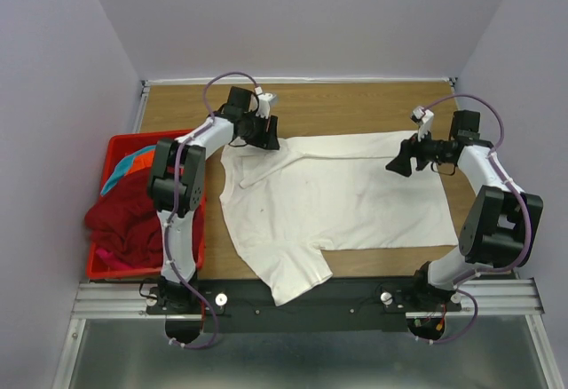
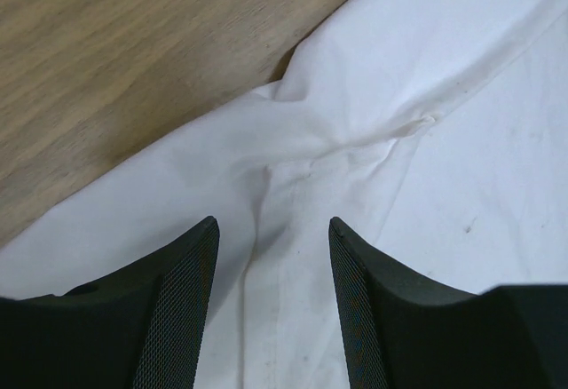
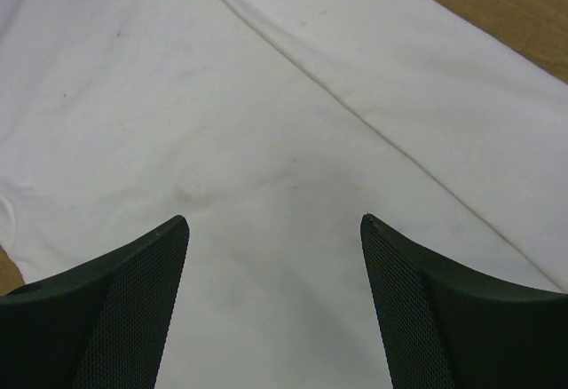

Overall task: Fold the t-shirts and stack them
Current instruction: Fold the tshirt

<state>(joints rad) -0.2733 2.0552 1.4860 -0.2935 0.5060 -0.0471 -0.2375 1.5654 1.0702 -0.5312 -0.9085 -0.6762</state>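
- Top external view: a large plain white cotton t-shirt (image 1: 337, 194) lies spread on the brown wooden counter (image 1: 355, 105), collar to the left and hem to the right. Its near sleeve reaches past the counter's front edge. The left end effector (image 1: 264, 136) sits at the far shoulder, and the right end effector (image 1: 401, 162) is over the far side near the hem. A red plastic basket (image 1: 114, 147) at the left holds a dark red shirt (image 1: 129, 220), with teal and orange cloth beside it.
- Left wrist view: the left end effector (image 2: 272, 225) is released, its jaws apart with nothing between them. Below it the white t-shirt (image 2: 426, 185) puckers into creases where the sleeve joins the body. Bare counter (image 2: 133, 51) shows beyond.
- Right wrist view: the right end effector (image 3: 273, 220) is also released, its jaws spread wide above smooth cloth. The edge of a folded-over layer crosses the white t-shirt (image 3: 222, 140) diagonally, and wood shows in the upper right corner.
- Likely risks from here:
  - A pinch on the puckered shoulder may catch both layers or only a loose crease. The fold would then come out crooked.
  - The right side sits over flat cloth rather than an edge. Closing there could slide off, or lift a tent of fabric.
  - If the two sides lift unevenly, the overhanging sleeve may drag the shirt towards the front edge.
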